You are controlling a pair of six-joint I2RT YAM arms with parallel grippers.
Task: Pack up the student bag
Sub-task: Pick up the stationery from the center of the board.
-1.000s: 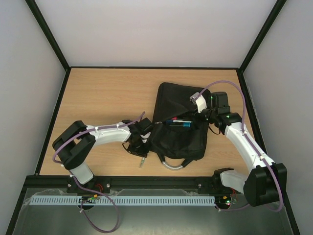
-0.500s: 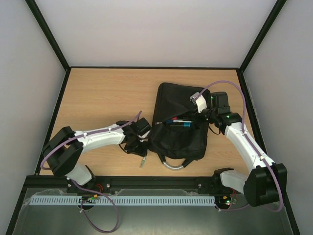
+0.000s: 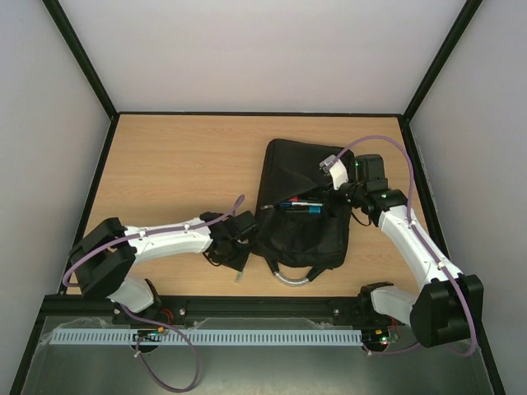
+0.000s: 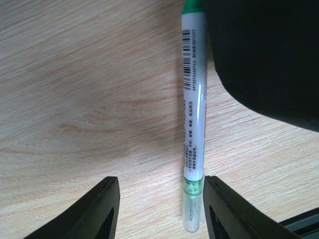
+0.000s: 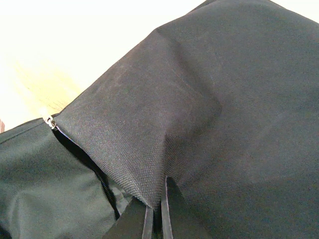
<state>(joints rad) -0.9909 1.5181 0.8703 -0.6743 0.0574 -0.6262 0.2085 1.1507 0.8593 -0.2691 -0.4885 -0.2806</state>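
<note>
1. Left arm sits lower and further back than a second ago. Its elbow has swung out toward the table's left edge, and the left gripper [image 4: 162, 199] has come off the bag's left side toward the near edge. Right arm and bag unchanged.
2. Left gripper: jaws spread, holding nothing, low over the table [image 3: 165, 164].
3. A marker [image 4: 194, 124] lies flat on the wood: white barrel with barcode and print, green band, clear cap at the near end. In the left wrist view it lies between the two fingers, close beside the right-hand one. Contact cannot be told.
4. The marker's far end runs under the edge of the black fabric in the left wrist view's upper right.
5. Student bag [image 3: 300, 230] lies flat on the table, right of centre and between the two arms. Its near edge is close to the front of the table.
6. Grey handle loop [image 3: 290, 280] sticks out from the bag's near side.
7. Bag top is open. A few pens [image 3: 300, 206] show inside, blue and red parts visible.
8. Right gripper [image 5: 155, 219]: fingers pressed together, pinching a fold of the bag's fabric at its right side, by the opening, and tenting it up.
9. Zipper [image 5: 104, 189] runs along the open edge just left of that pinch.
</note>
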